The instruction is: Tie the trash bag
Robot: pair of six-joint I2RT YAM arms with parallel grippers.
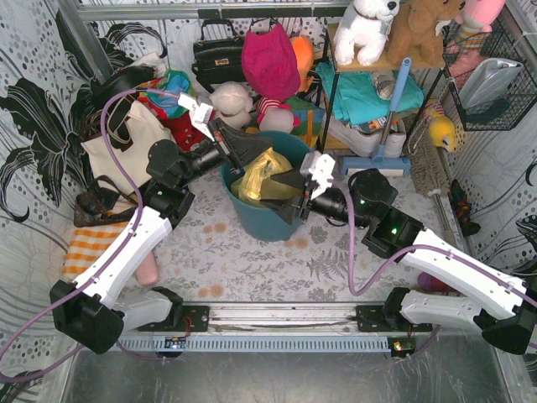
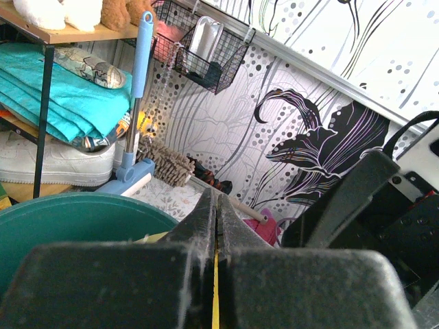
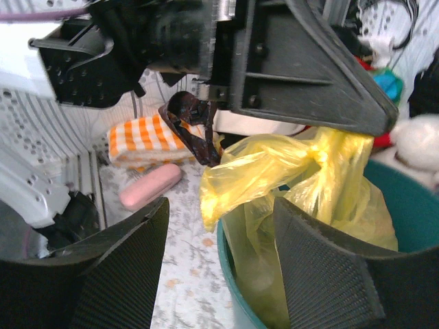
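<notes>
The yellow trash bag (image 1: 262,178) sits in the teal bin (image 1: 267,214) at the table's middle, its flaps drawn up into a twisted bunch. My left gripper (image 1: 239,151) reaches over the bin's far left rim and is shut on a thin yellow strip of the bag (image 2: 216,288). My right gripper (image 1: 289,195) is open at the bin's right side. In the right wrist view its fingers straddle the bin rim, below a loose yellow flap (image 3: 267,171) that hangs from the left gripper (image 3: 302,68) above.
A cream tote bag (image 1: 126,138) stands at the back left, an orange checked cloth (image 1: 88,243) and a pink case (image 3: 149,186) lie left of the bin. A shelf with teal cloth (image 1: 369,96), a blue-handled brush (image 1: 390,117) and soft toys crowd the back.
</notes>
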